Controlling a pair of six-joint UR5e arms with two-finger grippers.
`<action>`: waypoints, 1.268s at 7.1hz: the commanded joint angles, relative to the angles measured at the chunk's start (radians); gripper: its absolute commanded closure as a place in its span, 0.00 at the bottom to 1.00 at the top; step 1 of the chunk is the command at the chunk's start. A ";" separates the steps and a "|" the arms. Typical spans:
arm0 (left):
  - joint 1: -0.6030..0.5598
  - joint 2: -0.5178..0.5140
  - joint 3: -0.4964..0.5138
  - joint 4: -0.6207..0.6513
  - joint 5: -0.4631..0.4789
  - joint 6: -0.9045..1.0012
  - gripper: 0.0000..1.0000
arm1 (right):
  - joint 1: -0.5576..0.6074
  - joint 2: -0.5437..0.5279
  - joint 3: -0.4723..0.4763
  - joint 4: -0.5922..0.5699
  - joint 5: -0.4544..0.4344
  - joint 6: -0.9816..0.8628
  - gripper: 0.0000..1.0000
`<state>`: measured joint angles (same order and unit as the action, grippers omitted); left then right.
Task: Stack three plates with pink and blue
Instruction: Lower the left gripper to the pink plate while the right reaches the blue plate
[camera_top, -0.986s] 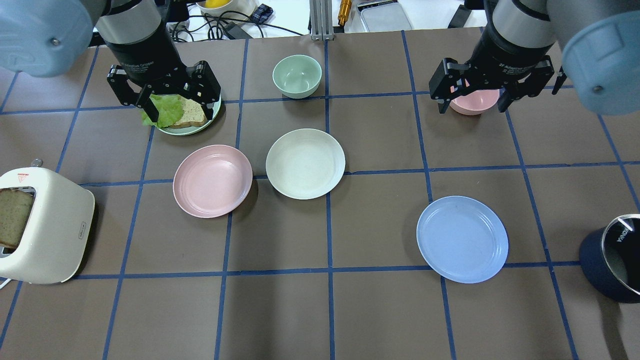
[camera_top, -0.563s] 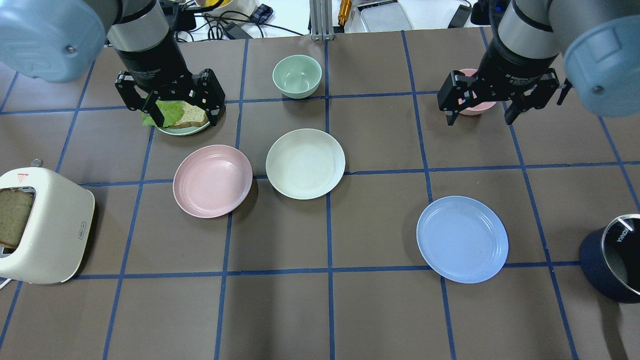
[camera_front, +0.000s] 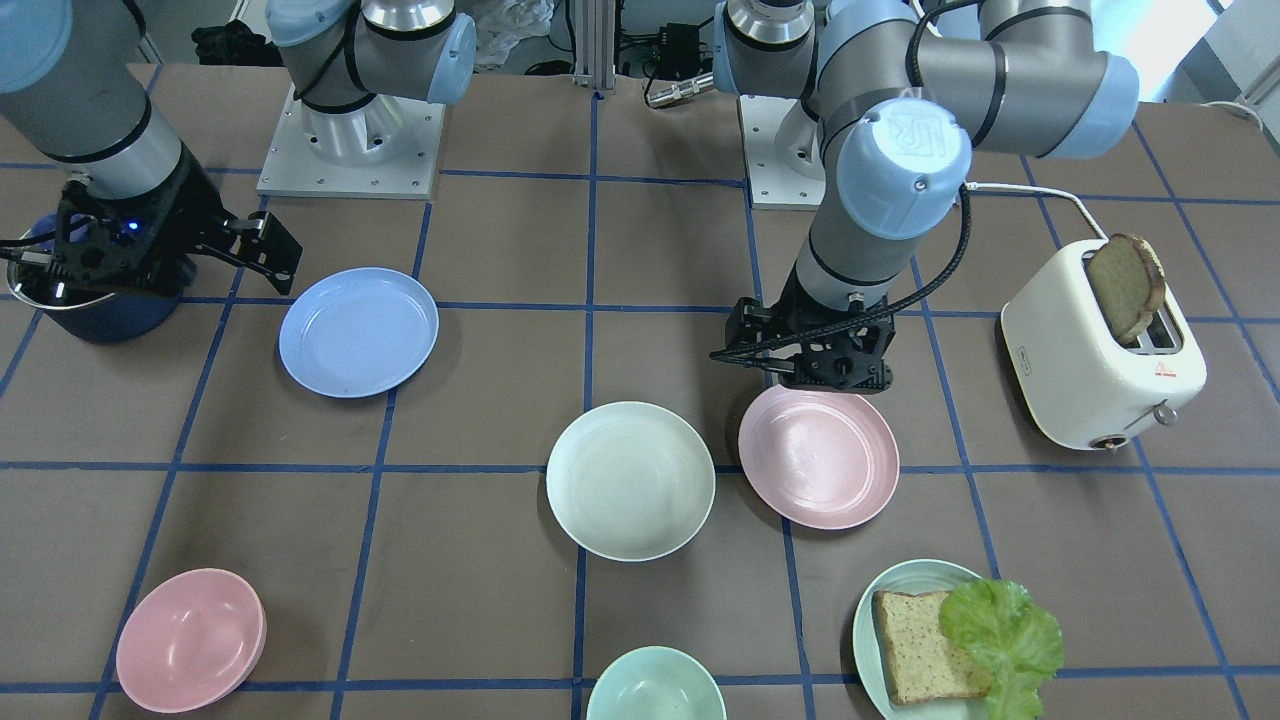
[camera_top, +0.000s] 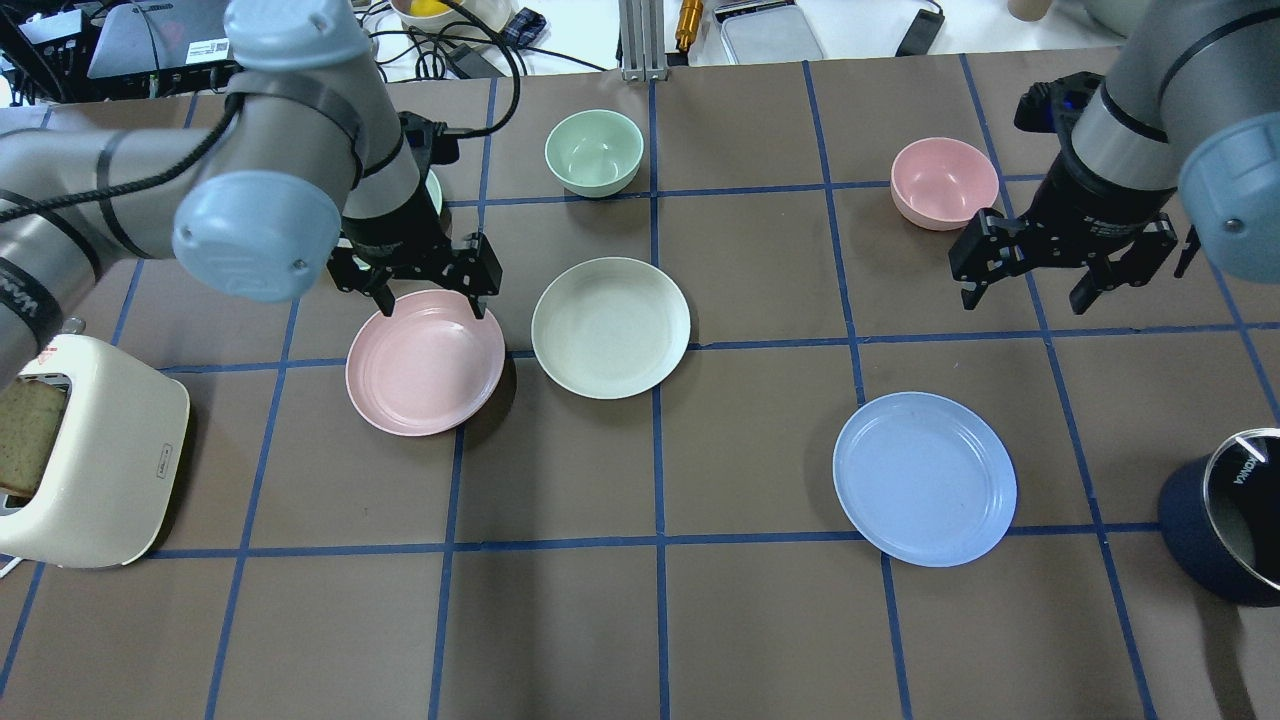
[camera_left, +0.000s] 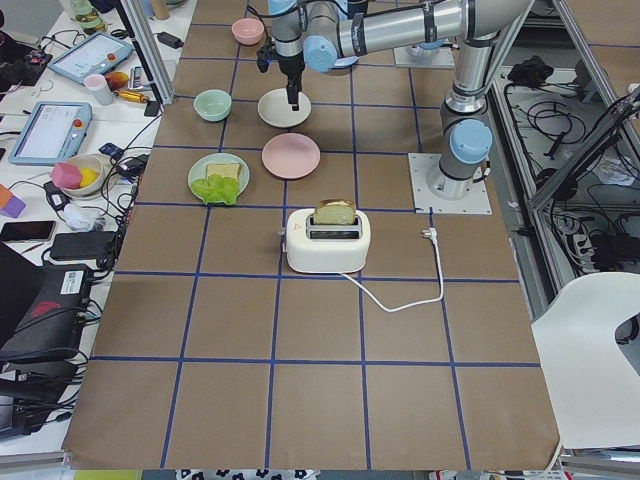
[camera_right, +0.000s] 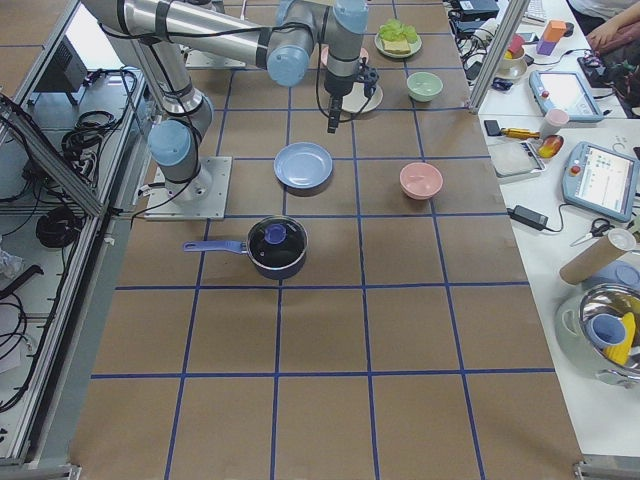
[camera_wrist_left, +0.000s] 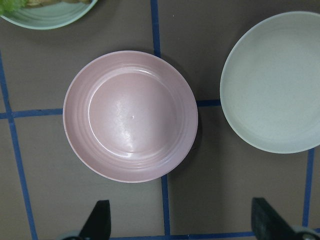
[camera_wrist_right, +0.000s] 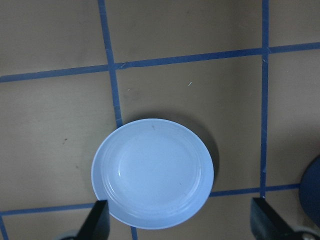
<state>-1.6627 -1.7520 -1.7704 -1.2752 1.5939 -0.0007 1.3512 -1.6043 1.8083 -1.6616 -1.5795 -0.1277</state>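
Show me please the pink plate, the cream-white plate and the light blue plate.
pink plate (camera_top: 425, 362), overhead view, its centre.
cream-white plate (camera_top: 610, 327), overhead view, its centre.
light blue plate (camera_top: 925, 478), overhead view, its centre.

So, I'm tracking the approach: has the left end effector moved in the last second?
Yes. In the overhead view the left end effector has come down-frame and rightward, from beyond the pink plate to its far rim.

Bright even light, soft shadows, sheen on pink plate (camera_wrist_left: 131, 116)
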 joint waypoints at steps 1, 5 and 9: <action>-0.048 -0.056 -0.191 0.306 0.004 0.028 0.00 | -0.110 0.000 0.151 -0.088 0.006 -0.081 0.00; -0.048 -0.214 -0.225 0.562 0.101 0.080 0.39 | -0.152 0.001 0.412 -0.329 0.010 -0.081 0.00; -0.048 -0.193 -0.224 0.567 0.101 0.067 1.00 | -0.222 0.041 0.588 -0.624 0.019 -0.096 0.00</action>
<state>-1.7104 -1.9599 -1.9950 -0.7083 1.6956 0.0734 1.1358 -1.5876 2.3686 -2.2062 -1.5622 -0.2221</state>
